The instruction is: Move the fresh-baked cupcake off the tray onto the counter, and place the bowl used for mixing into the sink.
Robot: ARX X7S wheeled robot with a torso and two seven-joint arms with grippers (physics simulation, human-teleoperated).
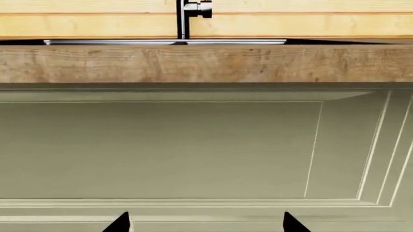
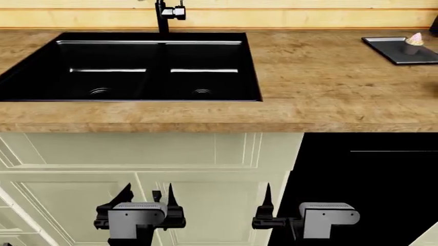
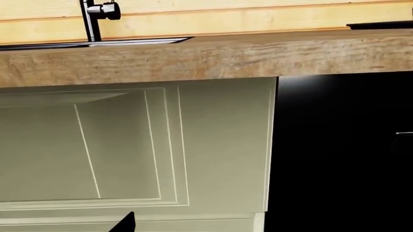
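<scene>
Both grippers hang low before the cream cabinet doors and the black panel, below the counter. The left gripper spreads its fingers wide, holding nothing; of the right gripper only one finger shows clearly, so I cannot tell its spread. Far right, the cupcake sits on the tray, cut off by the frame edge. The sink is bare; the faucet is cropped

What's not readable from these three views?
- Bowl: in no view.
- Tray: cut off by the head view's right edge; a thin sliver edge-on in the right wrist view.
- Cupcake: too small for detail.
- Right gripper: only one fingertip shows in either view, so jaws unreadable.
</scene>
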